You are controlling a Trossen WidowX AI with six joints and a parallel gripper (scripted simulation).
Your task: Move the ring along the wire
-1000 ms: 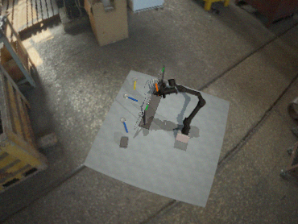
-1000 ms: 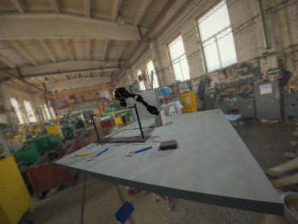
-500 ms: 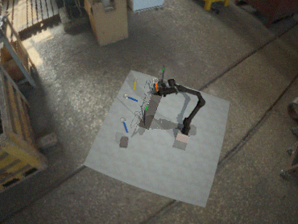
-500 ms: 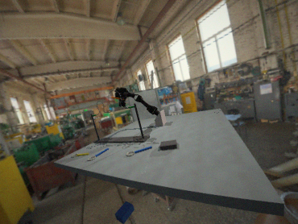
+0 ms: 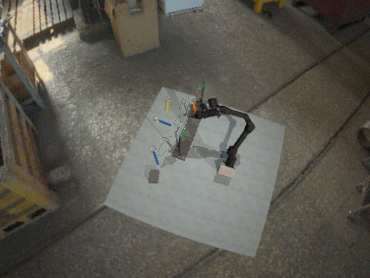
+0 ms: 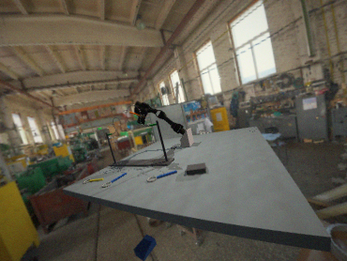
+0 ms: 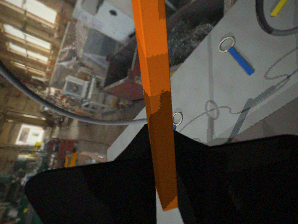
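Note:
My gripper [image 5: 197,110] [image 6: 137,115] [image 7: 152,128] is shut on the orange handle [image 5: 194,108] [image 6: 133,114] [image 7: 156,65], which runs up between the black fingers in the wrist view. It is held high, between the two posts in the exterior view. One post has a green part [image 5: 202,86] at its top at the far end of the base; the nearer post [image 6: 161,143] has the other green part [image 5: 182,133] [image 6: 154,124]. A grey wire [image 7: 107,121] curves in from the left and passes behind the handle in the wrist view. The ring is too small or out of view, so its place around the wire cannot be told.
The dark base [image 5: 186,145] [image 6: 141,162] carries both posts. Blue-handled rings [image 5: 164,123] [image 6: 166,174] [image 7: 241,61] and a yellow-handled ring [image 5: 167,105] [image 6: 96,179] lie beside it on the grey table [image 5: 225,220] [image 6: 244,188]. A dark block [image 5: 154,176] [image 6: 196,169] sits near them.

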